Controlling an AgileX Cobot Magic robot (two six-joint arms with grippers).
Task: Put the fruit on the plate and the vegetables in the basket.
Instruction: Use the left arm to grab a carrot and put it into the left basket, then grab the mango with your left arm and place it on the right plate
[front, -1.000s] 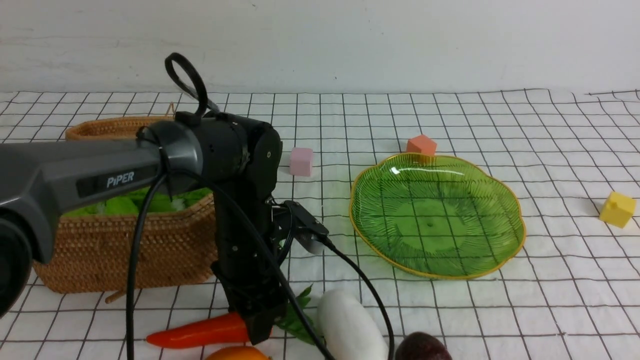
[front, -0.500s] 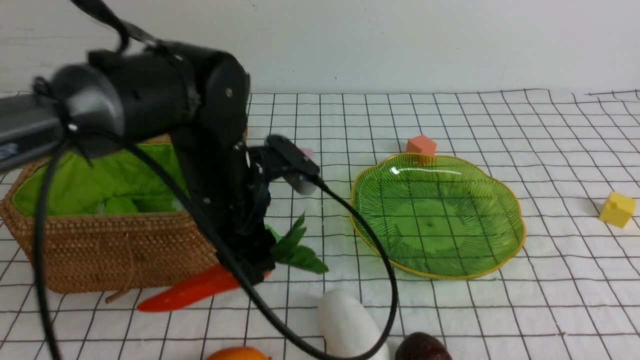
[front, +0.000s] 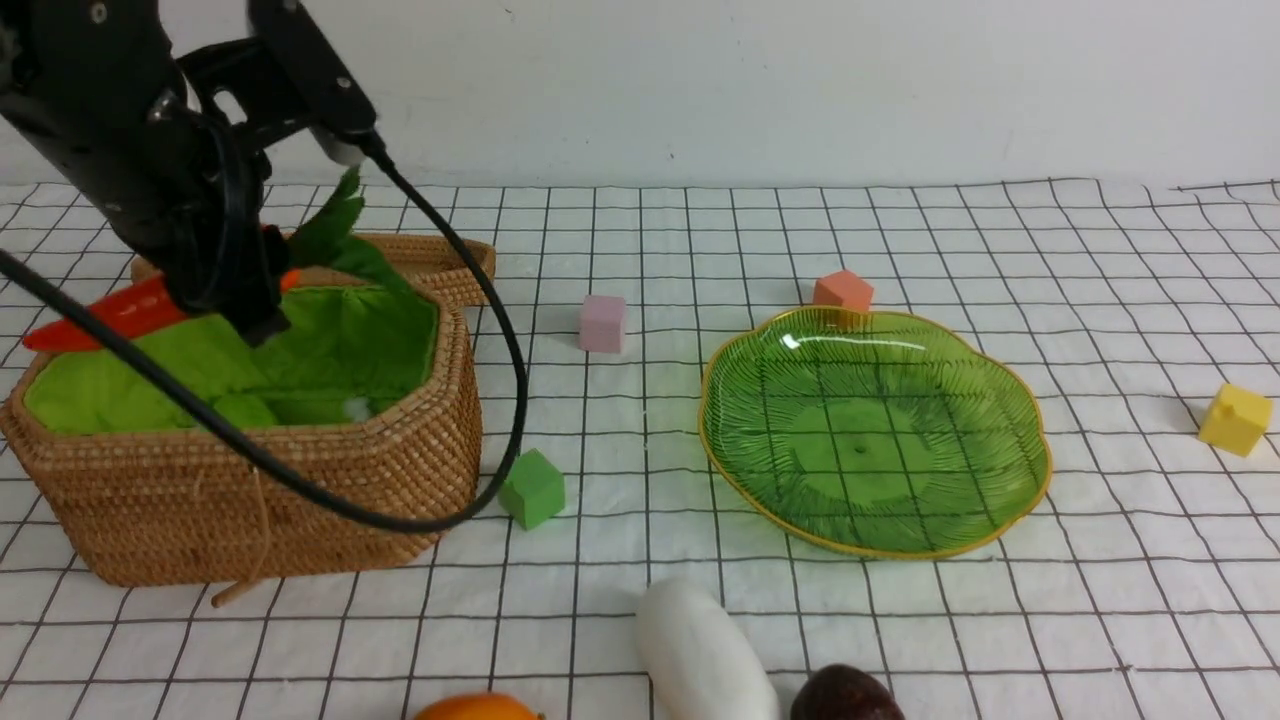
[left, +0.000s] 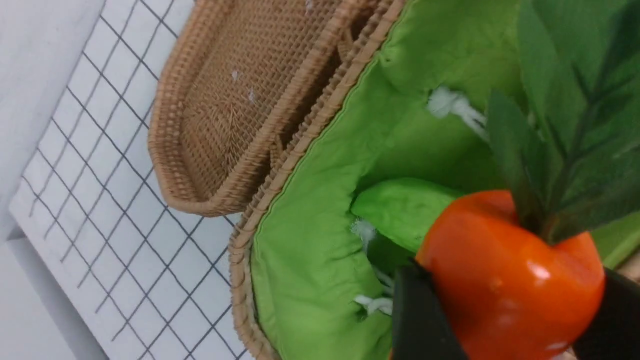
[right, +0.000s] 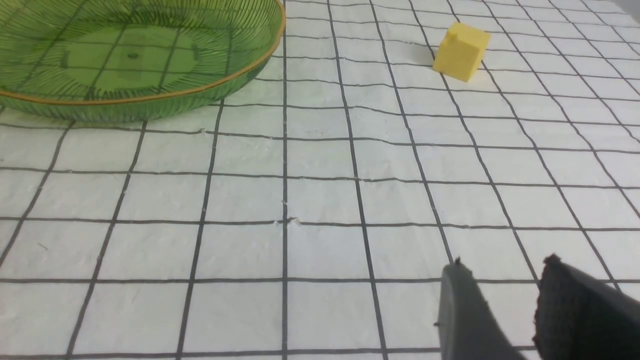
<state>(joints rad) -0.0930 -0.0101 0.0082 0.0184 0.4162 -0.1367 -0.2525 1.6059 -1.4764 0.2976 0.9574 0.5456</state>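
Observation:
My left gripper (front: 255, 300) is shut on the orange-red carrot (front: 110, 312) near its green leaves (front: 335, 235) and holds it level above the wicker basket (front: 300, 480) with green lining. In the left wrist view the black fingers (left: 420, 320) clamp the carrot's thick end (left: 505, 280) over the lining; a light green vegetable (left: 400, 210) lies inside. The white radish (front: 700, 650), the orange mango (front: 480, 708) and the dark fruit (front: 845, 695) lie at the front edge. The green plate (front: 1040, 470) holds nothing. The banana is out of view. My right gripper (right: 505, 280) is open and empty over the cloth.
The flat wicker lid (front: 440, 255) lies behind the basket. A green cube (front: 532, 488) sits beside the basket, a pink cube (front: 602, 323) and an orange cube (front: 843, 290) behind, a yellow cube (front: 1235, 418) at the far right. The left arm's black cable hangs across the basket front.
My left gripper has lifted the carrot from the front of the table and carried it up and left to above the basket. The green cube is now uncovered.

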